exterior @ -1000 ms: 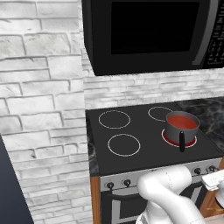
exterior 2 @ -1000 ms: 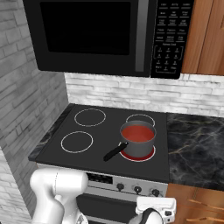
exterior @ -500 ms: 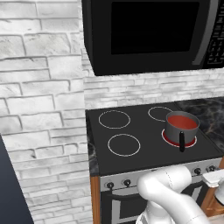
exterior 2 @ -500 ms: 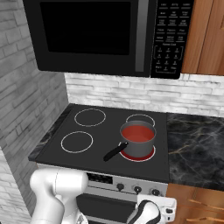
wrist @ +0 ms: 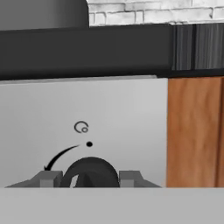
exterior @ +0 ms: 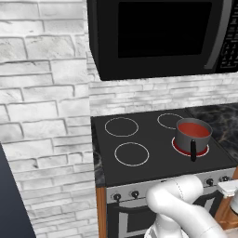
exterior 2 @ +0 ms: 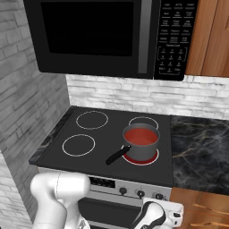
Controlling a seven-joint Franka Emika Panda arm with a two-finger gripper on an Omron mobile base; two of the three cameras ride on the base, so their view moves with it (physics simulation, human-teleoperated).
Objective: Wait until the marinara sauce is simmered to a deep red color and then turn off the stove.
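In the hand view the two-finger gripper (wrist: 91,177) is closed on a small round black knob (wrist: 90,174), with one grey finger tip on each side of it and touching it. The knob sits on the flat silver front panel (wrist: 122,127) of the stove. Just above the knob the panel has a small ring symbol, a black dot and a curved black arrow that points down to the left. To the right of the panel stands a brown wooden cabinet side (wrist: 194,131), and above the panel runs the dark edge of the cooktop.

In the right base view the white hand (exterior 2: 154,215) is low in front of the silver panel, below its right end, near the wooden cabinet front.

The black glass cooktop of the stove (exterior 2: 107,136) has four thin white ring burners. On the front right burner stands a small grey metal pot (exterior 2: 141,147) with a black handle that points toward the front left. The burner ring under the pot glows red (exterior 2: 154,158). The marinara sauce (exterior 2: 140,136) fills the pot as a smooth red disc; in the left base view it is seen in the same place (exterior: 193,130).

A black microwave (exterior 2: 103,36) hangs above the stove. A dark marble counter (exterior 2: 199,150) lies to the right of the cooktop, and a white brick wall (exterior: 44,107) is on the left.
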